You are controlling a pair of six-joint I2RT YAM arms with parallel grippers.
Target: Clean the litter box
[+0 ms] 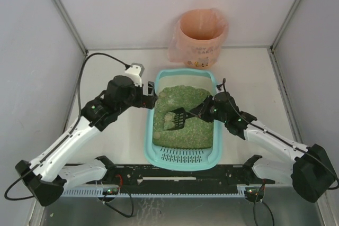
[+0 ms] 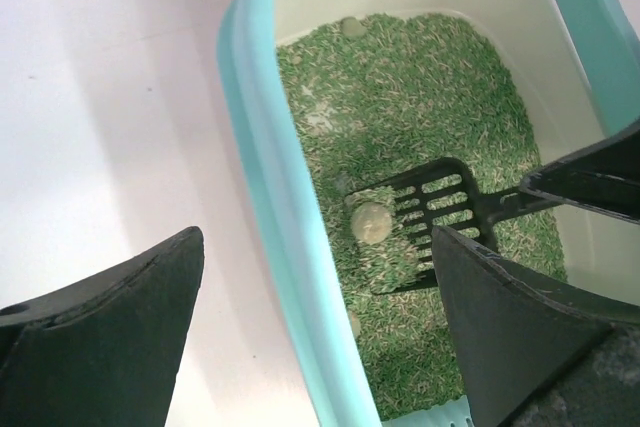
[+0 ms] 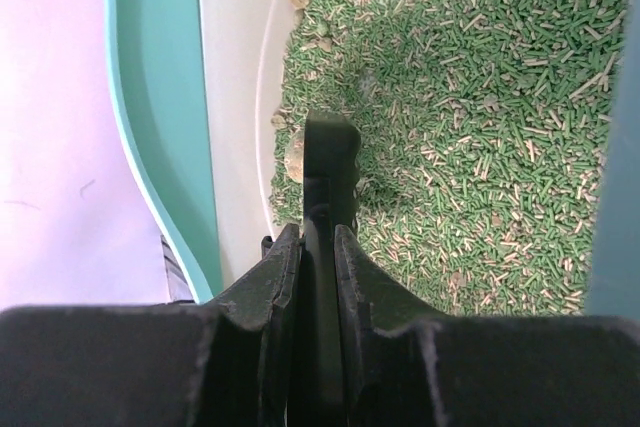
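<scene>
Overhead view of a white table (image 1: 254, 78) with a light-teal litter box (image 1: 149, 136) at its centre, its long axis running from 12 to 6 o'clock. A slotted grate (image 1: 181, 156) forms the box's 6 o'clock end, nearest the arm bases. Green pellet litter (image 1: 188, 133) fills the rest of the tray. A round bin (image 1: 200, 35) lined with a pink bag stands just past the box's 12 o'clock end, slightly toward 1 o'clock.

The right gripper (image 1: 197, 112) reaches in over the box's 3 o'clock rim. Its two fingers (image 3: 275, 277) are clamped tight on the thin handle of a black slotted scoop (image 1: 175, 119), seen edge-on from the right wrist. The scoop head points toward 9 o'clock and lies low over the litter in the middle of the tray. The left wrist view shows a pale round clump (image 2: 371, 222) resting on the slotted head, with pellets scattered around it. Another pale lump (image 2: 351, 27) lies in the litter toward the box's 12 o'clock end.

The left gripper (image 1: 151, 99) hovers above the box's 10 o'clock rim. Its jaws are spread wide, both fingers high above the teal rim, neither out over the litter. Neither finger touches the rim.
</scene>
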